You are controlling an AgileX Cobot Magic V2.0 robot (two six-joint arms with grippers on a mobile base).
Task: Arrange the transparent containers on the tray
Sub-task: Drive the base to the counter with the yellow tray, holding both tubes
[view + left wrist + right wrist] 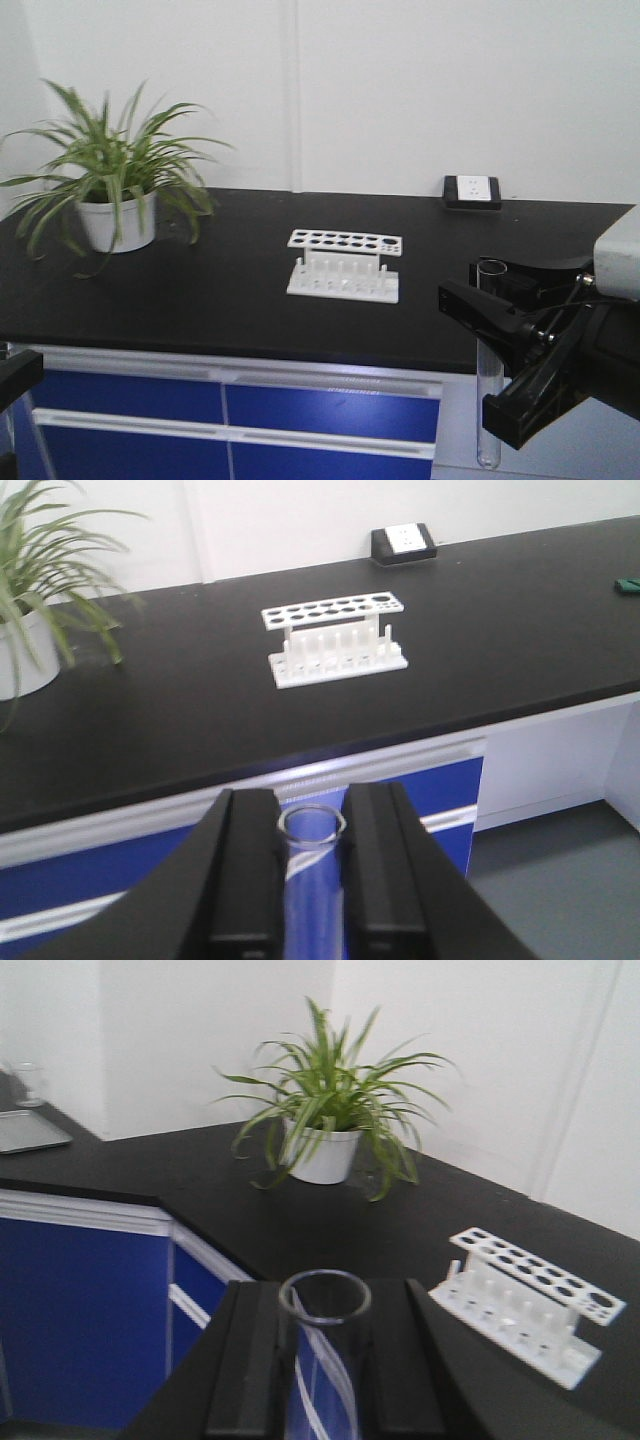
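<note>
Each gripper holds one transparent container, a clear glass test tube. In the left wrist view my left gripper (312,812) is shut on a tube (312,828), whose open rim shows between the black fingers (248,880). My right gripper (325,1305) is shut on a second tube (325,1298), rim up. The front view shows that tube (488,400) hanging upright in the right gripper (488,350), in front of the counter's edge at the right. The tray is on a side counter.
A white rack (344,265) with round holes stands mid-counter, with no tubes in it. A potted plant (115,195) sits at the left and a wall socket (472,190) at the back. A flat grey tray (30,1130) and a beaker (28,1080) lie on a side counter.
</note>
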